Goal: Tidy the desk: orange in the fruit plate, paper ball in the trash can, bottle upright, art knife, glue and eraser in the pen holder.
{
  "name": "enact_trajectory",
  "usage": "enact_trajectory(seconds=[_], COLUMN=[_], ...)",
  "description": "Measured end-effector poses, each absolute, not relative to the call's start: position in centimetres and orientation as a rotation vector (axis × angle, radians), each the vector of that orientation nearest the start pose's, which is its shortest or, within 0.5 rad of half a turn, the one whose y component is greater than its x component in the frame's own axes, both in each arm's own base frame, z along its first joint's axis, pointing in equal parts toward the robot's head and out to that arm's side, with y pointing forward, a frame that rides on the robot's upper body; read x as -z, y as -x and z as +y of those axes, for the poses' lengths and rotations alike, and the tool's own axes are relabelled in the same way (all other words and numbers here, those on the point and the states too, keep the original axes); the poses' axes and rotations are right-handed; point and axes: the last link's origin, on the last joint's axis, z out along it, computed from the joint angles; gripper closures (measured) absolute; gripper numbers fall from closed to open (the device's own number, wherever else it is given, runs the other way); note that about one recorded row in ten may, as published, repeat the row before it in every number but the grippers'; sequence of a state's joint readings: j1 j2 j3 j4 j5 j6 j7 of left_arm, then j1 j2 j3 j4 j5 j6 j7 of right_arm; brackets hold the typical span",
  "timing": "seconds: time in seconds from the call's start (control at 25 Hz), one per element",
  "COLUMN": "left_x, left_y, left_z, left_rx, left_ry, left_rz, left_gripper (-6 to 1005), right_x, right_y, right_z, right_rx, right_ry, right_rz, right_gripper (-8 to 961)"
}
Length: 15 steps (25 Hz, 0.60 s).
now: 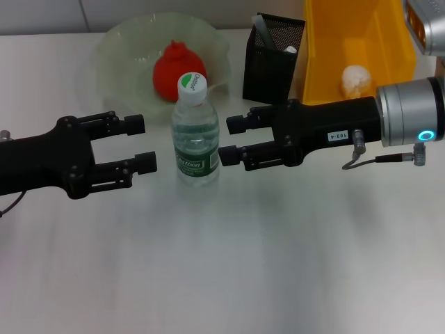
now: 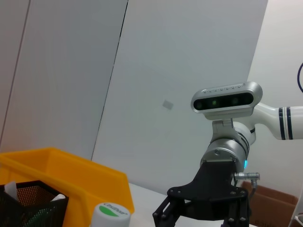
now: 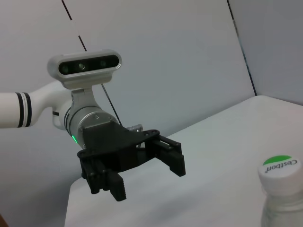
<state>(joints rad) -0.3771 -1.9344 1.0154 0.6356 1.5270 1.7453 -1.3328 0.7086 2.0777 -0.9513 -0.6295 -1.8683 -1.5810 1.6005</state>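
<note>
The bottle (image 1: 197, 136) stands upright on the desk (image 1: 222, 264), white cap (image 3: 280, 171) on top. My left gripper (image 1: 142, 143) is open just left of it and my right gripper (image 1: 229, 140) is open just right of it; neither touches it. The orange (image 1: 174, 69) lies in the fruit plate (image 1: 118, 49). The paper ball (image 1: 354, 80) rests inside the trash can (image 1: 327, 62). A grey stick (image 1: 264, 31) and a white-tipped item poke out of the pen holder (image 1: 271, 69); art knife and glue cannot be told apart, and the eraser is hidden.
Fruit plate, pen holder and trash can line the far edge of the desk behind the bottle. The left wrist view shows the trash can (image 2: 61, 175) and the right gripper (image 2: 199, 215); the right wrist view shows the left gripper (image 3: 147, 177).
</note>
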Motion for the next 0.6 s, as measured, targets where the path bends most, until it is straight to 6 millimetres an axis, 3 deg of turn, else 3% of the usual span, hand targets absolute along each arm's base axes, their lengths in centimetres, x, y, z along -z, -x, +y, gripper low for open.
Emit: enact_trajectory(seconds=[0.6], left_x=[-4.05], left_y=[26.64], left_z=[29.31], left_rx=[0.989], left_ry=[2.767], left_rz=[-0.511], left_gripper=[277], right_x=[3.01], right_y=[-18.08], right_z=[35.24], right_rx=[-0.772], right_ry=[2.983], right_rz=[0.652], right_gripper=[219])
